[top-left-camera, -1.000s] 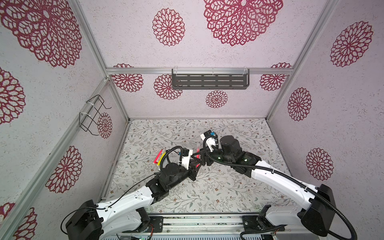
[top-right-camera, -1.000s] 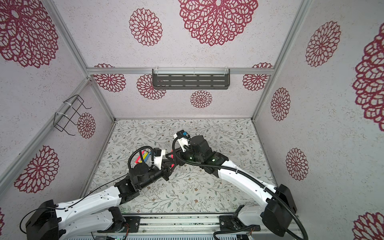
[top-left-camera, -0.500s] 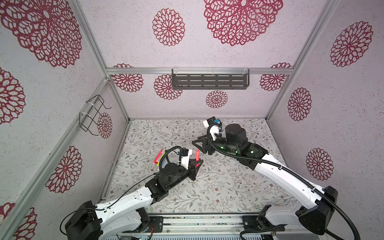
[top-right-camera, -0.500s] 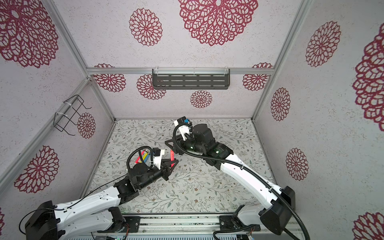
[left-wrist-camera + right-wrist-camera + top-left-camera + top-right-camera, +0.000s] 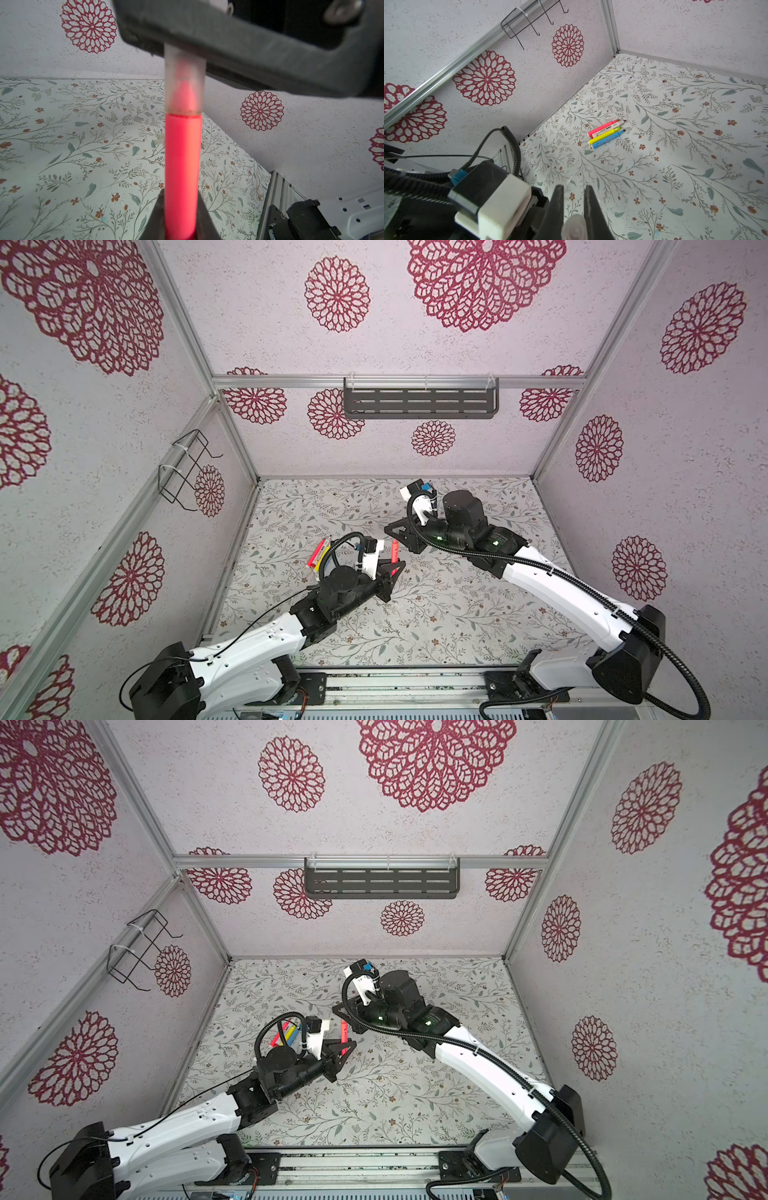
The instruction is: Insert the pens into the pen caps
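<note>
left fingers [image 5: 155, 224] clamp the red pen [image 5: 182, 155] over the desk [image 5: 83, 155] and right fingers [image 5: 555, 212] pinch the pale cap [image 5: 184, 91] on its tip, so a crooked push could tilt the pen or pop the cap loose.

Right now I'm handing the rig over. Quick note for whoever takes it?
Left gripper: shut on the red pen.
Right gripper: shut on the closed end of the translucent pen cap, which sits over that pen's tip.
Elsewhere: four other pens lie side by side on the floral mat, toward its left side. They are too small to tell whether they are capped. Small pale pieces on the mat look like loose caps.
Done: the cap's rim meets the red barrel, but full seating is unconfirmed.
Left: probably release the cap, set the red pen down, then check and cap the rest.
</note>
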`<state>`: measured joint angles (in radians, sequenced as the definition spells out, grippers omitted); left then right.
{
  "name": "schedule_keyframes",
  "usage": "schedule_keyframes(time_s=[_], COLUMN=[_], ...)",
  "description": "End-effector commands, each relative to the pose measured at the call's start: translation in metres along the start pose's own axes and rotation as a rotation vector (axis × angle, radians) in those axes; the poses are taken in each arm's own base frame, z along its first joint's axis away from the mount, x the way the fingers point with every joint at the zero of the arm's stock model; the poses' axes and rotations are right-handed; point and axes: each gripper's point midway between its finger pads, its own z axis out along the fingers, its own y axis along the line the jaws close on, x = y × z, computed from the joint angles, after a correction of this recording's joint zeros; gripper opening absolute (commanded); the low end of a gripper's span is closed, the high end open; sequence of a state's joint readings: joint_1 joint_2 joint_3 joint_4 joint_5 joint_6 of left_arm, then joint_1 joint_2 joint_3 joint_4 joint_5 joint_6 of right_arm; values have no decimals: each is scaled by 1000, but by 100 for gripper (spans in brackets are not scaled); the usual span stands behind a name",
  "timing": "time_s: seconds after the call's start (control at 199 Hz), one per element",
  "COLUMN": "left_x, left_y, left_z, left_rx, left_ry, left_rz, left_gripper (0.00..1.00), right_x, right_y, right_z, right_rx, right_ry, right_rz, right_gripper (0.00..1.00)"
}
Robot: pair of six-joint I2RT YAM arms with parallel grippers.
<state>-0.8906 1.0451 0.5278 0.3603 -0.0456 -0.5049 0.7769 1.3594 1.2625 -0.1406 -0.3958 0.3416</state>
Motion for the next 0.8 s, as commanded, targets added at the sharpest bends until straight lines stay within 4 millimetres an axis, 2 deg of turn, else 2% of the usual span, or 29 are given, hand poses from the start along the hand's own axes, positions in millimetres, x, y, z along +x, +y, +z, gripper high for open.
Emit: schedule_keyframes(time_s=[0.0, 0.236, 0.477, 0.627, 0.798], left_x=[-49, -94, -120, -136, -140], left_y=[-8, -4, -1, 5, 18], left_z=[-9, -19, -29, -41, -43], left_rx=[30, 56, 92, 104, 24], left_ry=[-138, -222, -288, -338, -336], left_rz=[-3, 6, 1, -13, -13], left_gripper=[0, 0, 0, 0, 0], right_x=[30, 100, 169, 194, 213], right_y=[-9, -30, -27, -24, -43], right_z=[3, 16, 26, 27, 25], right_rx=[22, 117, 111, 80, 193], right_ry=[45, 107, 231, 290, 324], right_rz=[57, 179, 234, 253, 310], right_gripper=[0, 0, 0, 0, 0])
